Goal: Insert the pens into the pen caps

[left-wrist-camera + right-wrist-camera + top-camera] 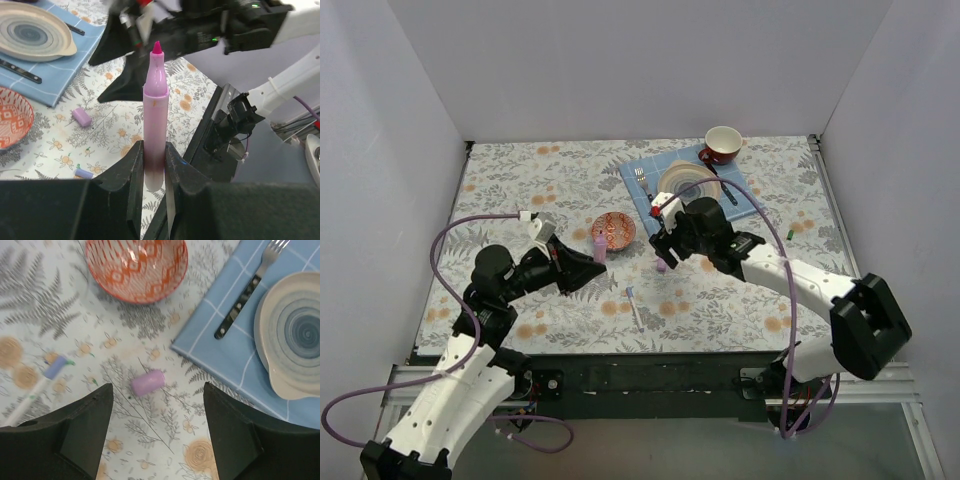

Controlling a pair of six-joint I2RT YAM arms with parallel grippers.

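Looking top-down, left gripper (597,258) clamped on pink pen (599,246) beside red patterned bowl (613,230), blue-tipped pen (634,307) loose on floral table (520,180), left wrist, pen upright, right arm (240,25) black bulk behind, right wrist, right gripper (159,405) spread wide, empty, over stubby lilac cap (148,382) near blue placemat (235,350)

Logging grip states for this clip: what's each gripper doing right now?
Left gripper: shut on the pink pen.
Right gripper: open, empty, over the loose lilac cap.

Top view high, looking down; wrist views close, both catching lilac cap (148,382).
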